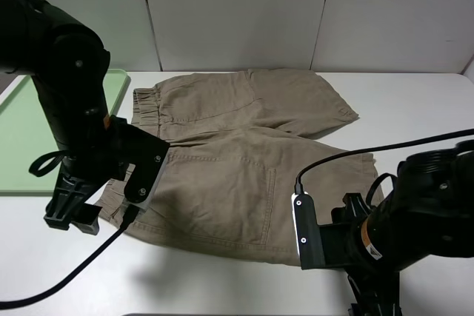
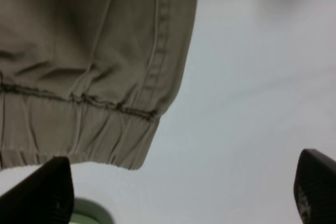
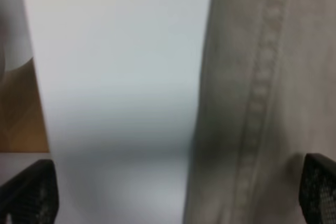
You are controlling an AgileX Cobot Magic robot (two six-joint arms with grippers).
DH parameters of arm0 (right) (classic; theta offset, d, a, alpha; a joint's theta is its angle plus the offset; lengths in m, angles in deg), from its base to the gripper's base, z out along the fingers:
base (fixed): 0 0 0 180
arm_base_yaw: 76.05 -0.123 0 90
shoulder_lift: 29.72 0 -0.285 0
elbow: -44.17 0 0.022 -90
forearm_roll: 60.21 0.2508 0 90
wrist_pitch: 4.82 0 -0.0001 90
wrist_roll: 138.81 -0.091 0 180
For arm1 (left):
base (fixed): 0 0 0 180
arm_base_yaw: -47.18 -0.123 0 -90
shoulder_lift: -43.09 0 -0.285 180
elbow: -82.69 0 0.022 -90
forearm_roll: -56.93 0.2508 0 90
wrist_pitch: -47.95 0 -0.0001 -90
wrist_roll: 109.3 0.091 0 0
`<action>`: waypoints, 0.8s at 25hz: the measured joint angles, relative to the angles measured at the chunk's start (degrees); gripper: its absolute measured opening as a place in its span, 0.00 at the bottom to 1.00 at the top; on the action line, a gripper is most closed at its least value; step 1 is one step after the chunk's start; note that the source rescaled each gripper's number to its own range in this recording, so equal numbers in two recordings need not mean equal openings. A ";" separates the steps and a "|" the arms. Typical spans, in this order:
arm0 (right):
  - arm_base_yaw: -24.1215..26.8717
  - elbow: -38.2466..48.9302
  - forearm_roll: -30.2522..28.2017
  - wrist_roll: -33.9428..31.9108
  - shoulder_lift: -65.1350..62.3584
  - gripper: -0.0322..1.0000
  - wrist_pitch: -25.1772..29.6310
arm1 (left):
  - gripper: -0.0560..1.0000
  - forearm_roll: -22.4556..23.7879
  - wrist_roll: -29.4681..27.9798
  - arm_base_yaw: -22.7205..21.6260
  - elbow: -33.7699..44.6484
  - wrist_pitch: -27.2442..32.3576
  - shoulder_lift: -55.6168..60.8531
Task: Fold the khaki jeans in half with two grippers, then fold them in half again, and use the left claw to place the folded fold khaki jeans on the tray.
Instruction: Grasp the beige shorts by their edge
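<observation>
The knee-length khaki cotton jeans (image 1: 237, 160) lie flat on the white table (image 1: 415, 109), their long axis running side to side. The gathered waistband is at the left, just beside the pale mint-green plastic tray (image 1: 18, 138), and the legs point right. The black left gripper (image 2: 178, 190) hangs over the near waistband corner, jaws wide apart and empty. The black right gripper (image 3: 178, 192) is equally spread at the near leg's edge.

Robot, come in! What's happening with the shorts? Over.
Left end effector open, right end effector open, both empty. Khaki jeans spread flat, unfolded. Nothing blocking.
</observation>
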 joint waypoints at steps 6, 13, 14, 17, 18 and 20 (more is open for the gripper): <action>0.00 -0.13 0.07 0.66 2.70 0.99 -1.25 | 0.82 0.00 1.18 -0.98 0.00 -0.18 0.00; 0.00 -0.13 0.07 0.86 2.77 0.99 -1.45 | 0.82 -1.53 4.28 -1.84 0.00 -1.72 -1.46; 0.00 -0.13 0.07 0.86 2.77 0.99 -1.45 | 0.82 -1.53 4.56 -2.07 0.00 -1.67 -1.97; 0.00 -0.13 0.38 0.86 2.77 0.99 -1.65 | 0.82 -1.47 5.39 -2.36 0.00 -1.92 -3.60; 0.00 -0.13 0.44 0.86 2.77 0.99 -1.64 | 0.82 -1.47 5.66 -2.44 0.00 -2.26 -3.88; 0.00 -0.13 0.45 0.86 2.84 0.99 -1.66 | 0.82 -1.53 5.88 -2.43 0.00 -3.08 -4.67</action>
